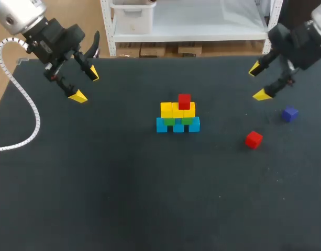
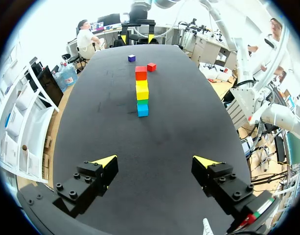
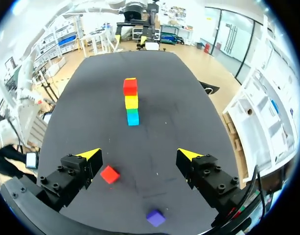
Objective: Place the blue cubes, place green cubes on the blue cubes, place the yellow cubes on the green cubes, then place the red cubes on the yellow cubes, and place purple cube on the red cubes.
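- Red loose cube (image 1: 253, 139): nearest, on the table right of the stack.
- Stack, mid-table: blue cubes (image 1: 178, 125), green cubes (image 1: 187, 120), yellow cubes (image 1: 177, 110), red top cube (image 1: 184, 101).
- Purple cube (image 1: 289, 114): far right, alone.
- Left gripper (image 1: 86, 85), right gripper (image 1: 258, 81): farthest, jaws spread, empty.

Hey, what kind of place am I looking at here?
Probably a robot lab bench: the left gripper and right gripper hang open over a black table bearing a stack of coloured cubes.

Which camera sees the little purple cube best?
The right wrist view: the purple cube lies close by the right gripper, large and clear. The head view shows it small; the left wrist view shows it tiny, far off.
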Robot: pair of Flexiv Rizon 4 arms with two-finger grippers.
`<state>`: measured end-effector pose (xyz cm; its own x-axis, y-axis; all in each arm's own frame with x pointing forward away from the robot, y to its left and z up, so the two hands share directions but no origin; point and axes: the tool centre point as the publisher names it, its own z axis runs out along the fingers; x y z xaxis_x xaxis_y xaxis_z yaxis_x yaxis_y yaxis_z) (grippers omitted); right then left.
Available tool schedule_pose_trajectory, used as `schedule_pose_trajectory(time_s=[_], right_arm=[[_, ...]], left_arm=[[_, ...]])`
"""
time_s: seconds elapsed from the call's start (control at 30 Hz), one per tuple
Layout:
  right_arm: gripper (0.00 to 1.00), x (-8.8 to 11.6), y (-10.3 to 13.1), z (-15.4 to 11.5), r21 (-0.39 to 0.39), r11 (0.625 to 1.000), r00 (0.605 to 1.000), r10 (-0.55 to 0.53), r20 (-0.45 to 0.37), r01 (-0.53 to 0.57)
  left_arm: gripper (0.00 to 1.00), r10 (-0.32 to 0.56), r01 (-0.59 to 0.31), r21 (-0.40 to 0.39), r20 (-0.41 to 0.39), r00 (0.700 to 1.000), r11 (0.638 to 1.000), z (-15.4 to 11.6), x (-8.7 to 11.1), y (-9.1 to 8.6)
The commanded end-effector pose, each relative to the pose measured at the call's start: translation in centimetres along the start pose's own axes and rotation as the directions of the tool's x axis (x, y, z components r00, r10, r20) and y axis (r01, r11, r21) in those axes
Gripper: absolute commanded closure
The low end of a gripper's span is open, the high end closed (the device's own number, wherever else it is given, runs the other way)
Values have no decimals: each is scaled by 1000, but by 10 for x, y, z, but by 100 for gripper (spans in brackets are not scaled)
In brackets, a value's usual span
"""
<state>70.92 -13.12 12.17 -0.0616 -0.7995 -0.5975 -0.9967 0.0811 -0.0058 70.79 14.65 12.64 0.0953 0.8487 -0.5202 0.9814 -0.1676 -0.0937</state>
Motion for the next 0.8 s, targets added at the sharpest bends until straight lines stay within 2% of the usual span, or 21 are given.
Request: schedule_pose_trajectory(time_s=[0.03,0.33,0.8], right_arm=[[0,19,-5,-17,-36,998,997,-55,52,57],[0,59,-11,-42,16,998,995,-65,78,64],[0,92,-19,-58,57,997,989,-61,133,54]], left_arm=[[0,2,-2,0,-1,1000,1000,0,0,0],[0,2,-2,0,-1,1000,1000,0,0,0],[0,2,-2,0,-1,1000,1000,0,0,0]])
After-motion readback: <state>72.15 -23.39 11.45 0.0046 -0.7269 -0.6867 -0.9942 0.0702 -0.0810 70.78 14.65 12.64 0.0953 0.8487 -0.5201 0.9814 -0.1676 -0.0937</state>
